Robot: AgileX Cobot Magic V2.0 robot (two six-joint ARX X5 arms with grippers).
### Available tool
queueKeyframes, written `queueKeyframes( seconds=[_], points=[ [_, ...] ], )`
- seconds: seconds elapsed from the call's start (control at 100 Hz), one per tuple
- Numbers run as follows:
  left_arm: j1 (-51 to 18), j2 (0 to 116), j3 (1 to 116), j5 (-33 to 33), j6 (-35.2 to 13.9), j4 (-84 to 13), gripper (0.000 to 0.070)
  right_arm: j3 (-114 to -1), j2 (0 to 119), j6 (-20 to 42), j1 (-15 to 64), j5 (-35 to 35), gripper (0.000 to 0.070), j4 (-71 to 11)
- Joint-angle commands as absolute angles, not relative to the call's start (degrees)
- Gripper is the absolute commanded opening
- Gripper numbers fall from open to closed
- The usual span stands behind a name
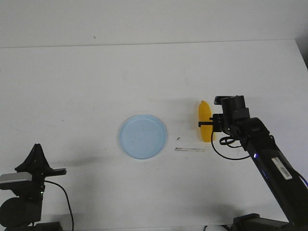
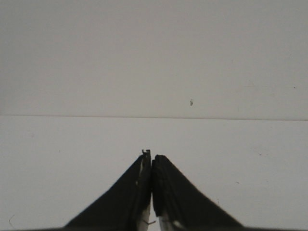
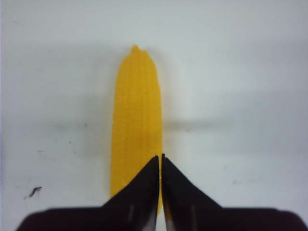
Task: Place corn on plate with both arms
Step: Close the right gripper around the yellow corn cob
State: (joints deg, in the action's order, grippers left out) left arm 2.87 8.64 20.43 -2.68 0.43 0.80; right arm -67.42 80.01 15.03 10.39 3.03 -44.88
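Front view gives me the plate point(image 1: 143, 135) lying flat near the middle of the white table point(image 1: 96, 82), with nothing on it. To its right, well apart, the corn point(image 1: 205, 121) lies on the table pointing away from me, tapered end farthest. My right claw point(image 1: 208, 124) sits over the cob's middle; on the right wrist camera its tips point(image 3: 161, 166) are pressed together above the corn point(image 3: 136, 120), not pinching it. My left claw point(image 1: 36, 153) is parked at the near left corner, far from everything, and its wrist camera shows the tips point(image 2: 152, 161) pressed together over bare table. A thin strip point(image 1: 189, 149) lies between plate and corn.
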Motion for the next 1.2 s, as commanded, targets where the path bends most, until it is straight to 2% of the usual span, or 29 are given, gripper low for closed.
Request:
queueKeyframes(
  seconds=[0.0,0.07,0.2,0.25,0.29,0.92,1.071,1.191],
  points=[
    [2.98,8.51,20.82,-2.61,-0.08,1.5,0.0003,-71.35,83.5,18.46,11.18,2.98,0.0033,-47.55],
    [2.98,8.51,20.82,-2.61,-0.08,1.5,0.0003,-74.41,86.61,18.46,11.62,3.01,0.0139,-49.93],
    [2.98,8.51,20.82,-2.61,-0.08,1.5,0.0003,-78.02,90.96,18.02,12.05,3.01,0.043,-50.76],
    [2.98,8.51,20.82,-2.61,-0.08,1.5,0.0003,-78.39,92.07,18.04,12.05,3.03,0.0493,-50.37],
    [2.98,8.51,20.82,-2.61,-0.08,1.5,0.0003,-78.41,93.06,18.06,12.05,3.01,0.0515,-49.78],
    [2.98,8.51,20.82,-2.61,-0.08,1.48,0.0003,-78.39,102.3,16.03,12.03,3.03,0.0507,-46.72],
    [2.98,8.51,20.82,-2.61,-0.08,1.5,0.0003,-78.39,103.53,16.03,12.05,3.03,0.0436,-46.68],
    [2.98,8.51,20.82,-2.61,-0.08,1.5,0.0003,-78.39,103.57,16.03,12.05,3.03,0.0266,-46.26]
  ],
)
